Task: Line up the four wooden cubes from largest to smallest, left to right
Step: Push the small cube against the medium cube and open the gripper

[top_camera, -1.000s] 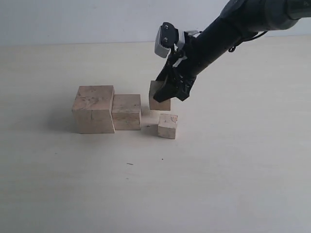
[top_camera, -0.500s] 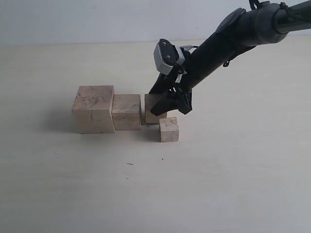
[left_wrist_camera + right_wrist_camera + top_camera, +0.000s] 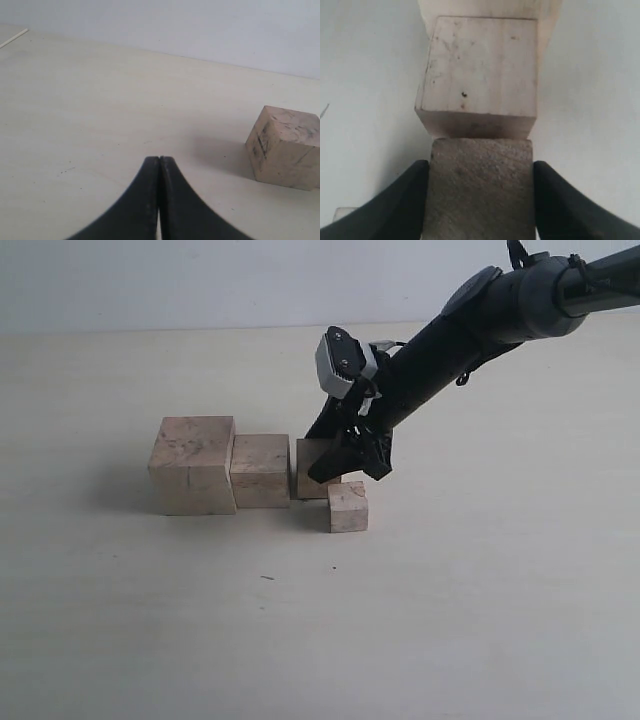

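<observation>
Third-largest pale unpainted wooden cube: clamped between the black fingers of the right gripper, one finger on each of two opposite side faces.

Judgement: solid wood, stiff and light, with flat, dry faces. It should neither crush nor slip, and I think the parallel side faces are the right place to hold it.

I cannot tell whether it rests on the pale tabletop.

Just beyond the fingertips: second-largest pale wooden cube, touching or nearly so. Past that, largest pale wooden cube.

Smallest pale wooden cube sits close beside one finger; I'd mind it on release.

Left gripper: fingers pressed together, holding nothing.
</observation>
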You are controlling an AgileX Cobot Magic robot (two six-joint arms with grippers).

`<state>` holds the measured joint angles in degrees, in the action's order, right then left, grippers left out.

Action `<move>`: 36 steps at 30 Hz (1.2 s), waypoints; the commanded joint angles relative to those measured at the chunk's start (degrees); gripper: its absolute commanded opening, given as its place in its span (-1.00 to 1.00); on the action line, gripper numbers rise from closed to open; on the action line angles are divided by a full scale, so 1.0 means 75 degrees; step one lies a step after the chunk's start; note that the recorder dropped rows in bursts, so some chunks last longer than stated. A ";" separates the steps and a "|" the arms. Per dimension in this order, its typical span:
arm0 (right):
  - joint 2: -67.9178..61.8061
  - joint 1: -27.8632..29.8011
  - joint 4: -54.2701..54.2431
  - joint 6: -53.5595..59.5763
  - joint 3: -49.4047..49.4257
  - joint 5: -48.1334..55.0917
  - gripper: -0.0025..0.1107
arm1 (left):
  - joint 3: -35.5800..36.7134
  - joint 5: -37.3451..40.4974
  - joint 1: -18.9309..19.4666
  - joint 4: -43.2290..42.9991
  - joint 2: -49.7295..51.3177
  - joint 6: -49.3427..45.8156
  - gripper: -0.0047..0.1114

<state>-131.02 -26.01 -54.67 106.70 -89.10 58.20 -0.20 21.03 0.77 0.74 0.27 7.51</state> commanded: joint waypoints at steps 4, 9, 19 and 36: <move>0.0020 0.0003 -0.0172 -0.0121 0.0018 0.0011 -0.52 | 0.0026 -0.0072 -0.0043 -0.0009 -0.0037 -0.0023 -0.92; 0.0020 0.0003 -0.0397 -0.0241 0.0018 0.0011 -0.09 | 0.0026 -0.0072 -0.0043 -0.0009 -0.0037 -0.0023 -0.92; 0.0020 0.0003 -0.0435 -0.0241 0.0018 0.0011 0.10 | 0.0026 -0.0072 -0.0043 -0.0009 -0.0037 -0.0023 -0.92; 0.0795 0.0003 -0.0221 -0.1267 0.0018 0.0221 0.10 | 0.0026 -0.0072 -0.0043 -0.0009 -0.0037 -0.0023 -0.92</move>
<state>-126.76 -26.01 -56.87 97.88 -89.10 59.57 -0.20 21.03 0.77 0.74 0.27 7.51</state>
